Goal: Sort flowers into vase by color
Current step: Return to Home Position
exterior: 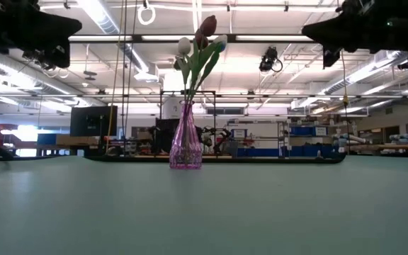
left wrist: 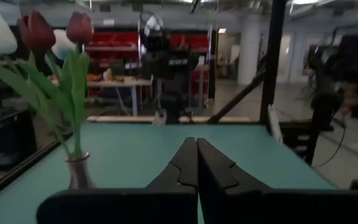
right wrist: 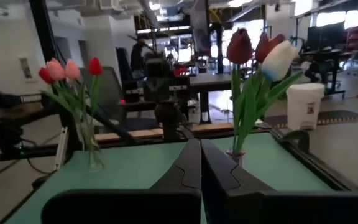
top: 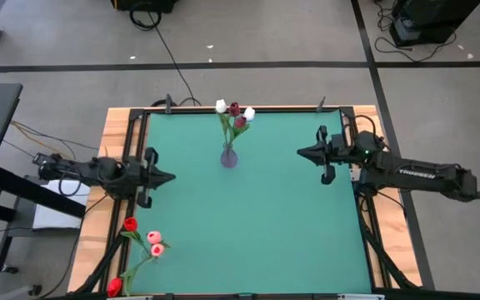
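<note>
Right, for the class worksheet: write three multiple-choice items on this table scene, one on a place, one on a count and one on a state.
1. Seen from above, where does the purple vase stand?
A. At the table corner beside one arm
B. Between the left arm and the right arm, apart from both
C. Gripped by the right arm

2. How many tulips stand in it?
A. Two
B. Four
C. Seven

3. How do the left arm's jaws stand?
A. Wide open
B. Shut on a stem
C. Shut, holding nothing

Answers:
1 B: the high view shows the vase on the mat between the two arms, touching neither.
2 B: there are two white tulips and two dark red tulips.
3 C: the left wrist view shows the fingers pressed together with nothing between them.
</note>
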`<action>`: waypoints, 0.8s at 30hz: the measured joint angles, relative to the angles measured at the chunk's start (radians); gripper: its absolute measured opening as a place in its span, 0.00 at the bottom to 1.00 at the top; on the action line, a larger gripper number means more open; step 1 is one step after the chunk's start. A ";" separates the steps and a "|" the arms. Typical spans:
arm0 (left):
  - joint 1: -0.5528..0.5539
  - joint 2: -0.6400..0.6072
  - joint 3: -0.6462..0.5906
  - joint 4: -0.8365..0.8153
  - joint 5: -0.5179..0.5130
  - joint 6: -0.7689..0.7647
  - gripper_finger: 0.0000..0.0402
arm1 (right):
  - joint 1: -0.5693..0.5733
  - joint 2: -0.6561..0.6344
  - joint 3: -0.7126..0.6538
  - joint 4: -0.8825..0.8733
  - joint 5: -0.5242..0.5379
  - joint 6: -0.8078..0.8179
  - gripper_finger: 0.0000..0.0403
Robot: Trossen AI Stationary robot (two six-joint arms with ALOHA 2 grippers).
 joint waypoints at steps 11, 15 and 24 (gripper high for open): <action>0.055 -0.002 -0.131 0.225 0.008 0.013 0.00 | -0.026 -0.151 -0.185 0.091 0.046 0.111 0.00; 0.073 -0.001 -0.132 0.223 0.008 0.013 0.00 | -0.022 -0.168 -0.207 0.094 0.040 0.153 0.00; 0.074 -0.001 -0.132 0.220 0.008 0.017 0.00 | 0.025 -0.247 -0.142 -0.096 0.050 0.061 0.00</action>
